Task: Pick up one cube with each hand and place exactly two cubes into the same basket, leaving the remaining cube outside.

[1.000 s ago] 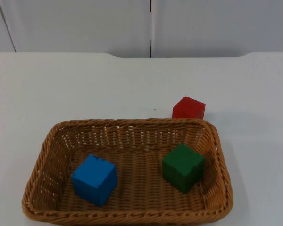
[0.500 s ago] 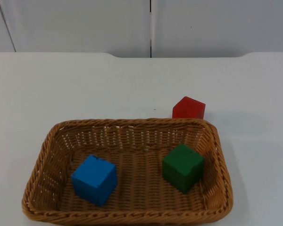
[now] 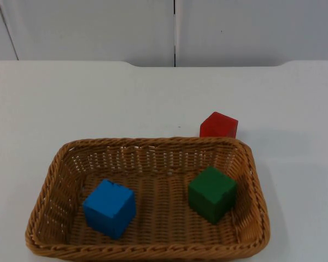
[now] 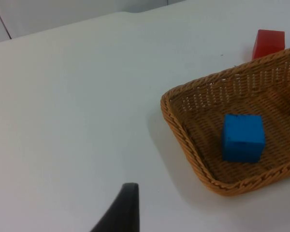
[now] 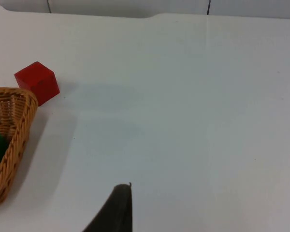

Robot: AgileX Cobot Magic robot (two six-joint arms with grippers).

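Note:
A wicker basket (image 3: 54, 169) sits at the front middle of the table. Inside it a blue cube (image 3: 110, 208) lies on the left and a green cube (image 3: 211, 193) on the right. A red cube (image 3: 218, 125) stands on the table just behind the basket's far right corner, outside it. My left gripper (image 4: 128, 205) hangs over bare table to the left of the basket (image 4: 183, 130), well away from the blue cube (image 4: 242, 137). My right gripper (image 5: 121, 205) hangs over bare table to the right of the basket (image 5: 17, 140) and the red cube (image 5: 37, 81). Both arms wait.
White table top (image 3: 71, 98) stretches behind and to both sides of the basket. The grey partition wall (image 3: 175, 30) closes off the far edge.

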